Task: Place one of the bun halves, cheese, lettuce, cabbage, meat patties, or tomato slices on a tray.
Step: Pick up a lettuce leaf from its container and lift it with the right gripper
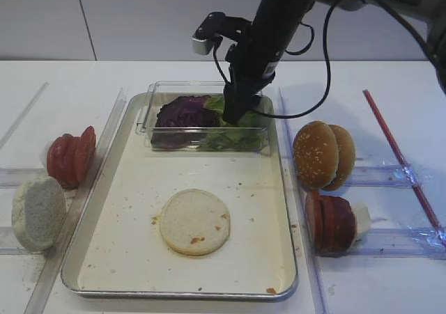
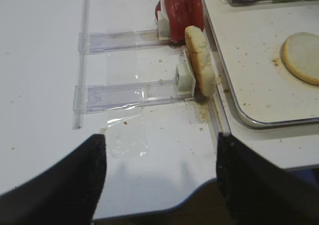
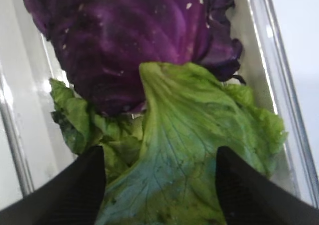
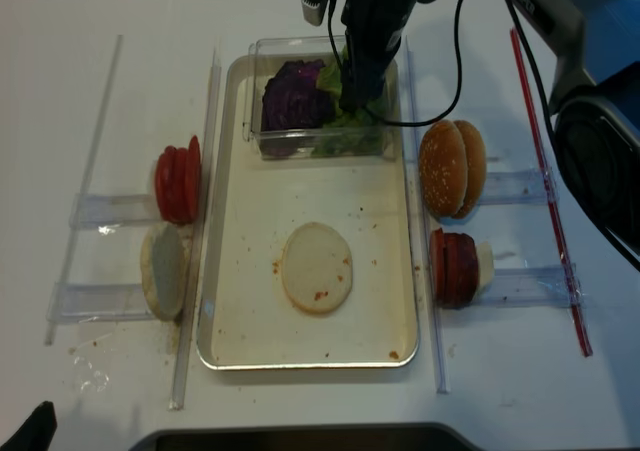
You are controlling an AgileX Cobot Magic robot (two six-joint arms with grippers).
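White tabletop [image 1: 174,74] carries, left to right, pinkish-red tomato slices [image 1: 70,157], a shiny metal tray [image 1: 132,251] and sesame bun halves [image 1: 323,155]. "PIPER" marks the right arm, reaching steeply down; right gripper [image 3: 159,185] straddles the green ruffled lettuce [image 3: 199,135], jaws apart. Left gripper [image 2: 159,180] hangs open, empty.

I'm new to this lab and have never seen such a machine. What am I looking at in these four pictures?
It is a two-armed robot building a burger. Two pictures look down from above; two come from cameras on the wrists. The right tool reaches into a clear plastic box at the far end of the tray, its two fingers open on either side of the lettuce, beside the purple cabbage; nothing is gripped yet. The left tool waits open at the table edge. A pale bun half lies on the tray. Tomato slices, another pale bun, sesame buns and meat patties stand in side racks.
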